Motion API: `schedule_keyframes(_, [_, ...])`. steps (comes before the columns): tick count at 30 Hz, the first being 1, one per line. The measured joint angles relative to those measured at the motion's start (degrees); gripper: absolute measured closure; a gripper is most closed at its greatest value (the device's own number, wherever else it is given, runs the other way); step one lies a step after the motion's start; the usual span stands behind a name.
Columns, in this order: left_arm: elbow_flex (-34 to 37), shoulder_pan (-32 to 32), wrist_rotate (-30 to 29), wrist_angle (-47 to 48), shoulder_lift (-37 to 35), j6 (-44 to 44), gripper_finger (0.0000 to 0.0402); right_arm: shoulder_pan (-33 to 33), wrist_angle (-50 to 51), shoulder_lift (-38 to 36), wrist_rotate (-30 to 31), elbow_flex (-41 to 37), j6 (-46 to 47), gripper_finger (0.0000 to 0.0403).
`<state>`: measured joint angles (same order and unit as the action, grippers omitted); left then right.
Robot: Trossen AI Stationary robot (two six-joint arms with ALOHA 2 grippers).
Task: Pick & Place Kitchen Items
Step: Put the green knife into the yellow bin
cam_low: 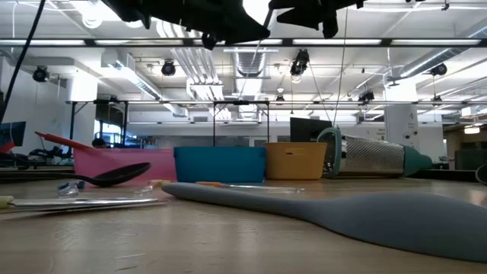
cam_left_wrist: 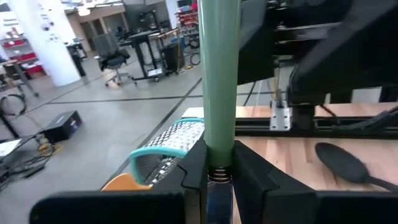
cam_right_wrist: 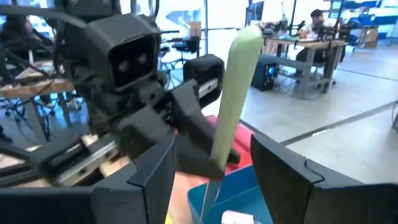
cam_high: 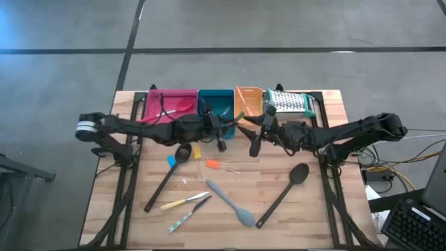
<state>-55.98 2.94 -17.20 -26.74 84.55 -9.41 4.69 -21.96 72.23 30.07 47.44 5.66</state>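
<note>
A tool with a pale green handle (cam_right_wrist: 235, 93) hangs in the air over the teal tray (cam_high: 216, 103), and my left gripper (cam_left_wrist: 219, 171) is shut on it. A thin metal part (cam_right_wrist: 208, 194) runs down from the handle toward the tray. My right gripper (cam_right_wrist: 224, 180) faces the left one at the middle of the table's far side. It is open, with a finger on either side of the green handle and a gap to both. Other kitchen items lie on the table: two long black spoons (cam_high: 167, 178) (cam_high: 286, 192) and a grey spoon (cam_high: 230, 203). My left gripper pinches the tool between its two fingers at the lower end of the green handle (cam_left_wrist: 219, 149), just above a small metal coil. The handle stands out beyond the fingertips, toward the right gripper. The tool is lifted clear of the table and the trays.
The pink tray (cam_high: 171, 104), the orange tray (cam_high: 249, 101) and the metal grater (cam_high: 289, 103) line the far edge beside the teal tray. Small tools with yellow (cam_high: 182, 203), blue (cam_high: 180, 222) and orange (cam_high: 212, 164) handles lie mid-table. Bare wood shows at the near corners.
</note>
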Motion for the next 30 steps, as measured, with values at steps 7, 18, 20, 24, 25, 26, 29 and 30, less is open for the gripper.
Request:
schedule_keyframes(7, [-3.46, 0.00, 2.35, 0.08, 2.88, -1.20, 0.0353, -1.42, -0.78, 0.02, -0.06, 0.00, 0.60, 0.0231])
schedule_keyframes(18, [-6.59, 0.00, 3.39, 0.19, 4.96, -2.93, 0.0353, -1.60, -0.94, 0.02, -0.26, 0.01, 0.28, 0.0353])
schedule_keyframes(20, [-6.59, 0.02, 3.16, 0.37, 4.92, -2.95, 0.0353, -1.60, -0.91, 0.02, -0.26, 0.02, -0.12, 0.0365])
schedule_keyframes(24, [-6.59, 0.00, 3.35, 1.50, 4.86, -2.96, 0.0328, -1.60, -0.73, 0.04, -0.60, 0.01, -0.86, 0.0365])
schedule_keyframes(25, [-6.59, 0.00, 3.45, 2.65, 4.60, -3.42, 0.0318, -1.60, -0.58, 0.00, -0.65, 0.00, -1.41, 0.0368])
schedule_keyframes(26, [-6.59, 0.00, 3.51, 4.02, 4.26, -4.54, 0.0307, -1.62, -0.50, -0.06, -0.62, -0.04, -1.98, 0.0377])
schedule_keyframes(29, [-6.57, -0.02, 0.43, 9.61, 2.71, -7.59, 0.0280, -1.98, -0.76, -0.75, -0.55, 0.33, -3.10, 0.0380])
schedule_keyframes(30, [-6.57, -0.02, -1.24, 11.06, 2.07, -8.05, 0.0273, -2.24, -0.58, -0.93, -0.56, 0.97, -3.23, 0.0380])
